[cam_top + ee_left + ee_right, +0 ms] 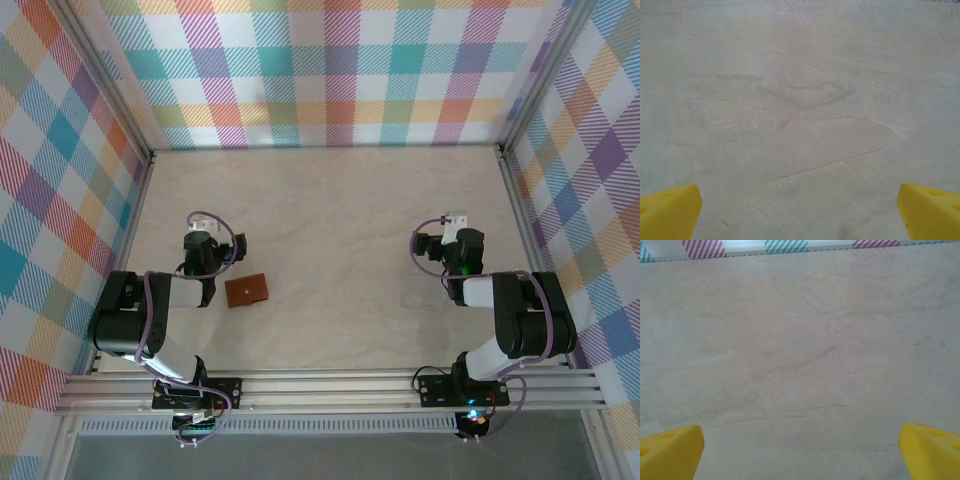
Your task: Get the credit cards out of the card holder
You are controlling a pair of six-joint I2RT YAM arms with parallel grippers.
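Left end effector [800, 214] and right end effector [800, 454] both spread wide over the worktop [340, 200]. Your card holder [247, 290] lies folded shut just beside the left arm [150, 310], well apart from the right; plaid walls [320, 70] around.

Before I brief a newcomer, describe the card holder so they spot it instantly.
On the pale table walled by plaid panels, find the left arm at the near edge. Just right of its forearm lies the card holder: small, flat, closed, brown against black arm and pale tabletop.
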